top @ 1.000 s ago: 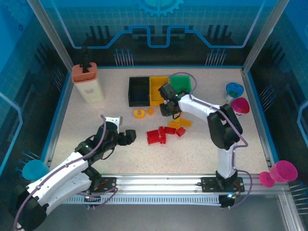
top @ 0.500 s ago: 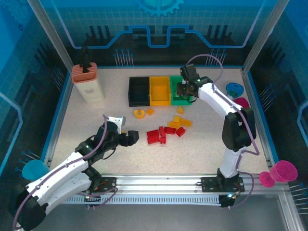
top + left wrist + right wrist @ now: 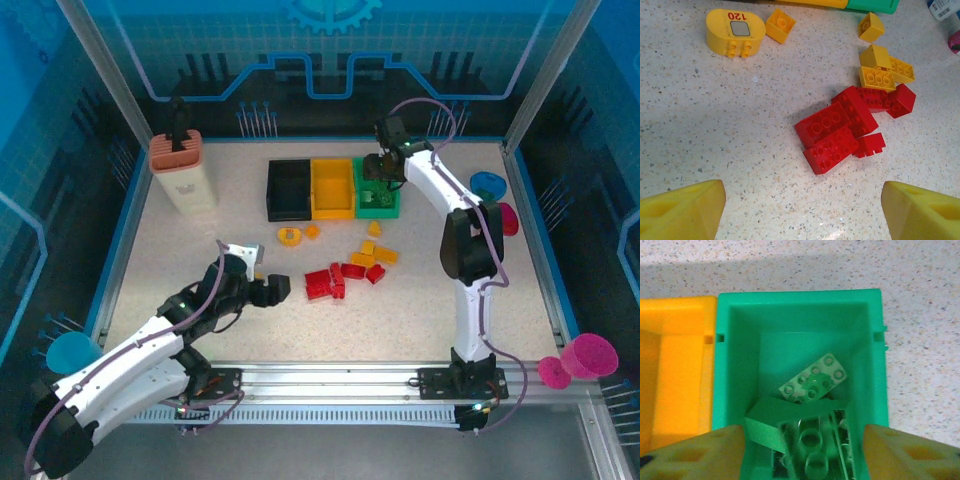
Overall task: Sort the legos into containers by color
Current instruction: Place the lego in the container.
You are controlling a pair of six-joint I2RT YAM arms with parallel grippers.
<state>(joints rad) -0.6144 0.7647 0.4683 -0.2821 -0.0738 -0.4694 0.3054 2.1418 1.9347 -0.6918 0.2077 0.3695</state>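
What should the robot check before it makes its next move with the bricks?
1. The right tool is open over the green bin: ok.
2. The green bricks lie inside the green bin: ok.
3. The left tool is open and empty: ok.
4. The red bricks are binned: not ok, they lie on the table near the left tool.
5. The yellow bricks are binned: not ok, they lie loose on the table.

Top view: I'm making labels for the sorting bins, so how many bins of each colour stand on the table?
Black bin: 1
Yellow bin: 1
Green bin: 1
Total: 3
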